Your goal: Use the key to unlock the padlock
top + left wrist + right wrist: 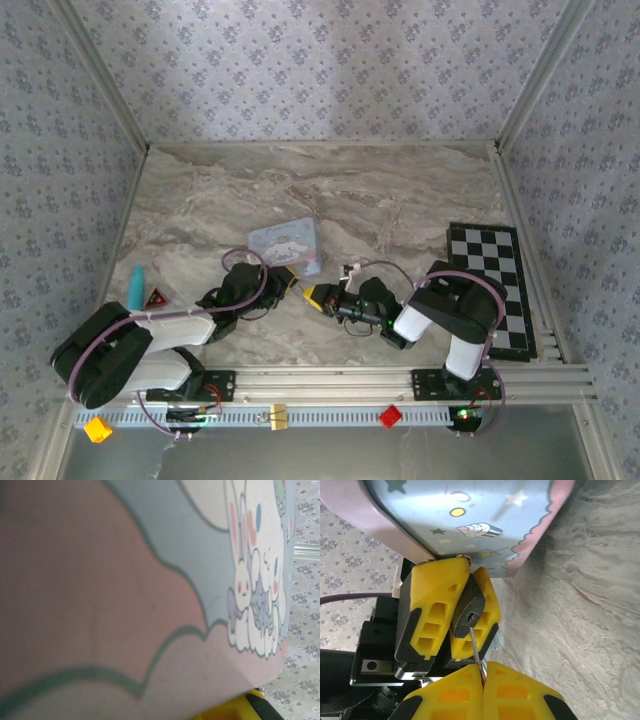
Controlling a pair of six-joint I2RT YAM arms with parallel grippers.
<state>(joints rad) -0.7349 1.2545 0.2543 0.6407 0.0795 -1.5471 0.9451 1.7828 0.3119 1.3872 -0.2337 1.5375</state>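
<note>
The padlock [468, 614], small and of dark metal, is clamped between the yellow fingers [436, 611] of my left gripper [285, 281], with its keyhole face towards the right wrist camera. My right gripper [483, 668] is shut on the key [474, 647], and only the thin blade sticks out. The blade's tip reaches the lower edge of the keyhole; I cannot tell whether it has gone in. In the top view the right gripper [318, 295] meets the left one tip to tip at the table's middle front.
The pale blue cartoon tin [285, 243] lies just behind both grippers, and its side [150, 580] is very close to the left wrist camera. A checkerboard [495, 285] lies at the right. A teal object [136, 286] and a red triangle [154, 297] sit at the left.
</note>
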